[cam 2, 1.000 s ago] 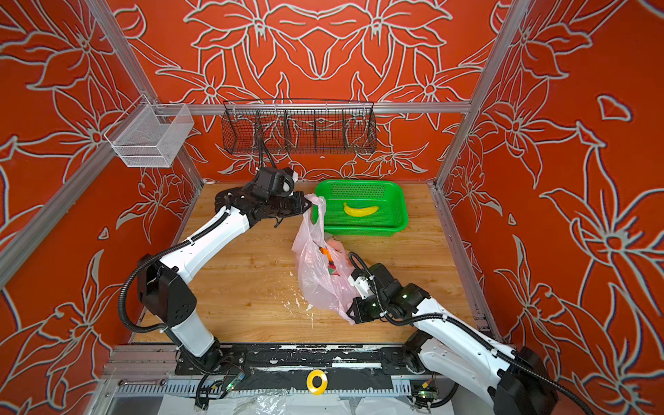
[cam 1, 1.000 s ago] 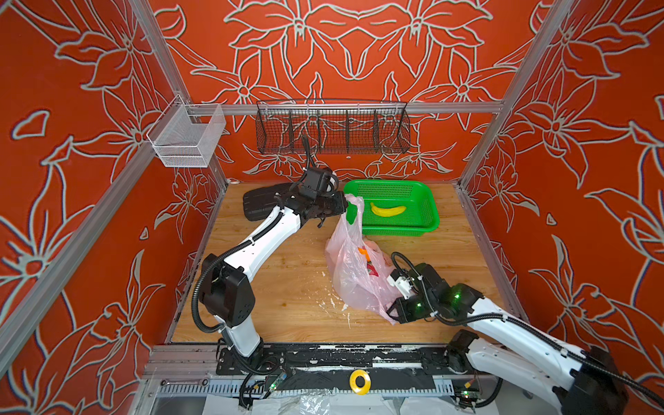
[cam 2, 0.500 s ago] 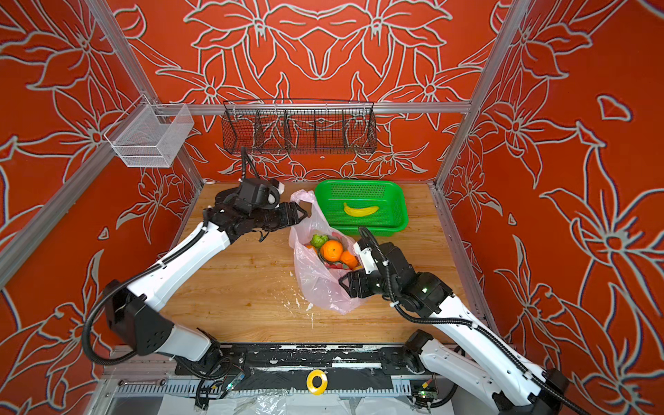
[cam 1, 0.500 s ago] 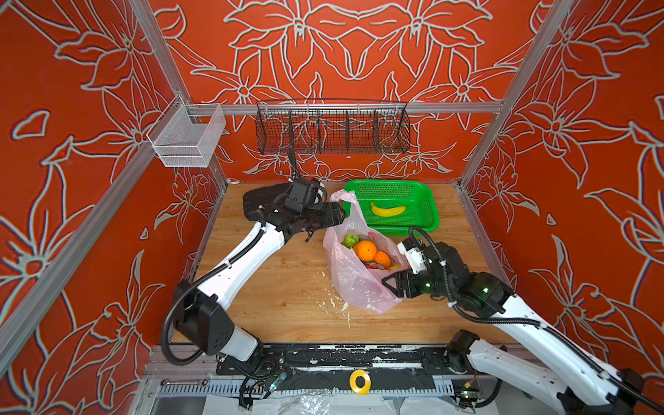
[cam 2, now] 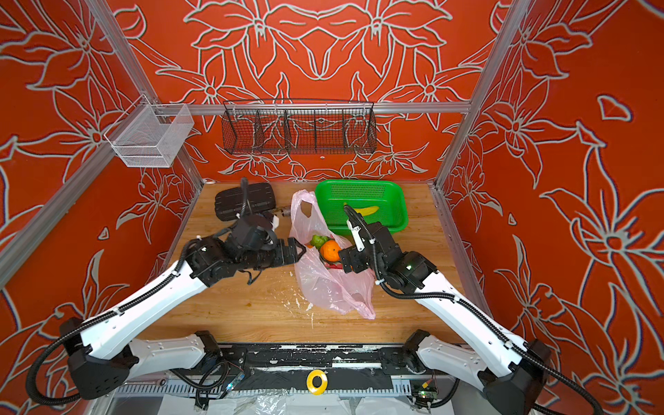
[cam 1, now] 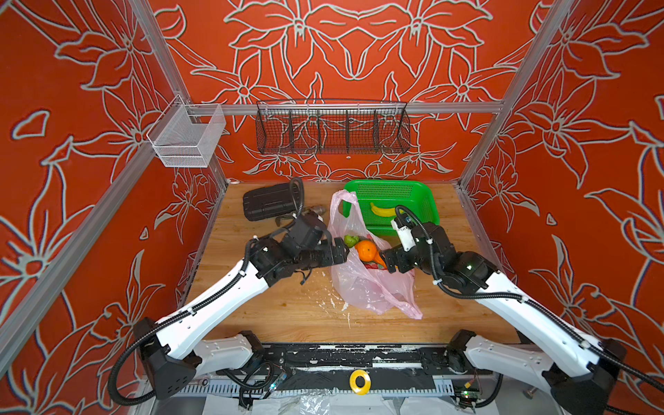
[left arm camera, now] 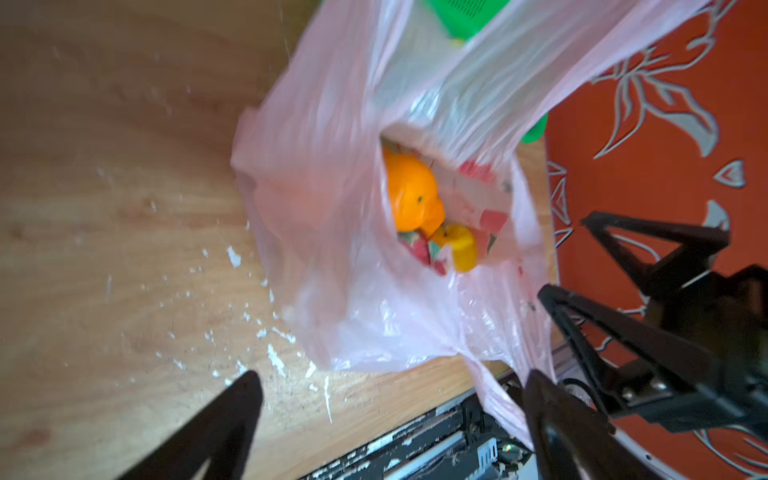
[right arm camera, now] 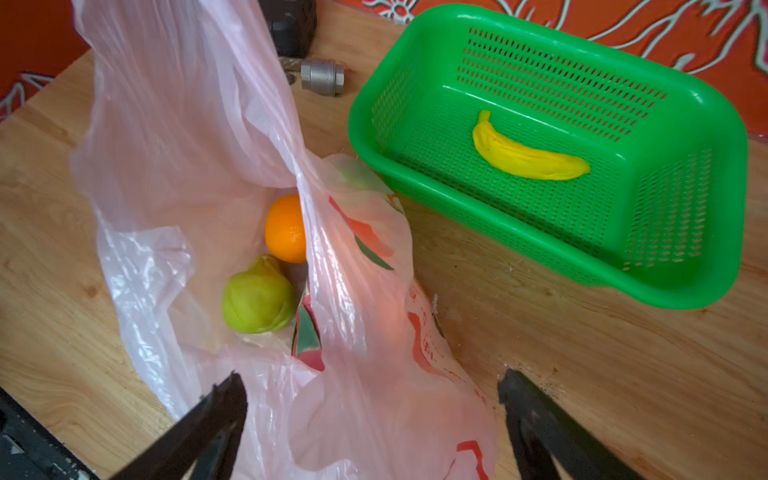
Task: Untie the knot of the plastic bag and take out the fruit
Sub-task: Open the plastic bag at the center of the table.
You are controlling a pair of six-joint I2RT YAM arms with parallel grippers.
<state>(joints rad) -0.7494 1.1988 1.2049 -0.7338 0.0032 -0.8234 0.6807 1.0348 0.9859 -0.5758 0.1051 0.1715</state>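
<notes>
The plastic bag [cam 1: 366, 287] lay slumped mid-bench with its mouth gaping upward. One loop handle [cam 1: 336, 212] stood against the green basket [cam 1: 427, 201] at the bag's 11 o'clock. The left hand [cam 1: 341, 251] hovered at the mouth's 9 o'clock rim and the right hand [cam 1: 386, 257] at its 3 o'clock rim. Both had their jaws spread wide and pinched nothing; whether their tips brushed the plastic could not be told. The bench [cam 1: 287, 316] ran bare from the bag toward 9 o'clock and along its 6 o'clock edge, save for white flecks [cam 1: 332, 303]. Toward 3 o'clock the right arm filled the strip before the bench's edge. A black object [cam 1: 267, 204] sat at 11 o'clock by the back edge

In both top views only an orange [cam 1: 366, 250] and a green fruit [cam 1: 351, 240] showed in the mouth. The left wrist view added a yellow fruit [left arm camera: 457, 249] and a pink-green dragon fruit [left arm camera: 419, 249] tucked against the orange. The right wrist view showed bag plastic lying loose between the fingers [right arm camera: 216, 415], the bag's edge meeting the basket's near corner, and a banana [right arm camera: 528, 158] on the basket floor
</notes>
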